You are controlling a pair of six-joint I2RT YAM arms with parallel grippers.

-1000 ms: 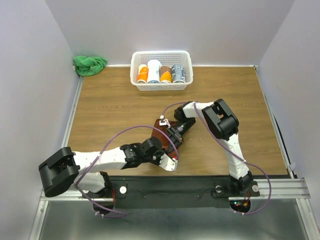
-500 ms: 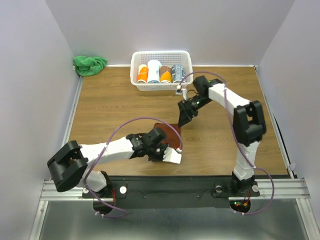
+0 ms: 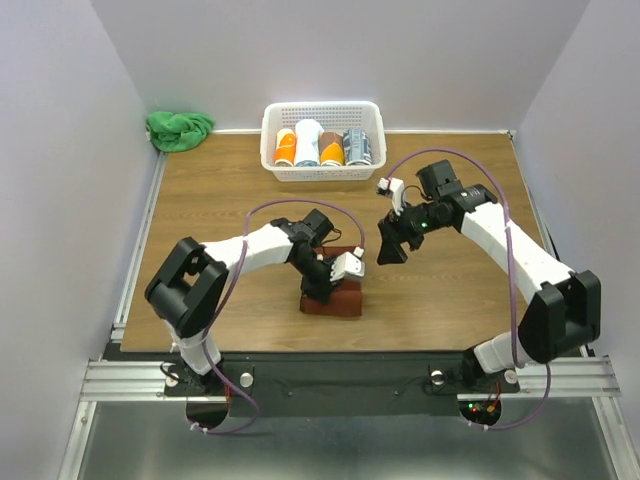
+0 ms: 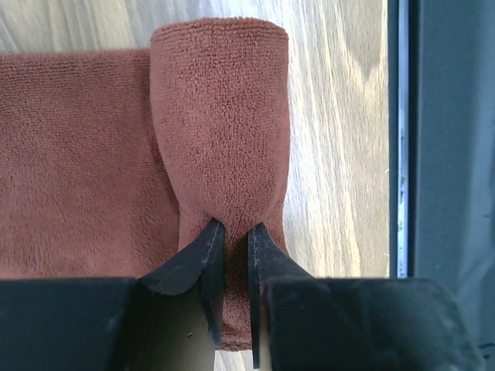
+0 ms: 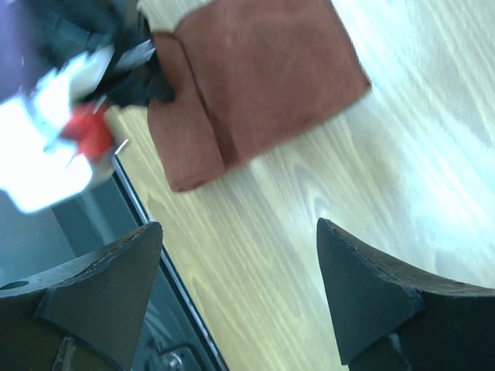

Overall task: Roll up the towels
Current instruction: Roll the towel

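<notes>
A brown towel [image 3: 338, 299] lies near the table's front edge, part of it turned up into a thick rolled fold [image 4: 220, 116] beside the flat part [image 4: 77, 154]. My left gripper [image 3: 322, 277] [image 4: 236, 232] is shut on the near end of that fold, which bulges out past the fingertips. My right gripper [image 3: 392, 243] [image 5: 236, 232] hangs open over bare wood, to the right of the towel [image 5: 255, 77] and apart from it, with nothing between its fingers. The left gripper's white and black body [image 5: 69, 131] shows at the towel's edge in the right wrist view.
A white basket [image 3: 322, 172] at the back centre holds several rolled towels standing on end. A crumpled green towel [image 3: 180, 128] lies in the back left corner. The table's metal front rail [image 4: 402, 154] runs close to the brown towel.
My right gripper has let go of the brown towel, opened wide and drawn back to the right. My left arm has swung round while still pinching the towel's fold.
</notes>
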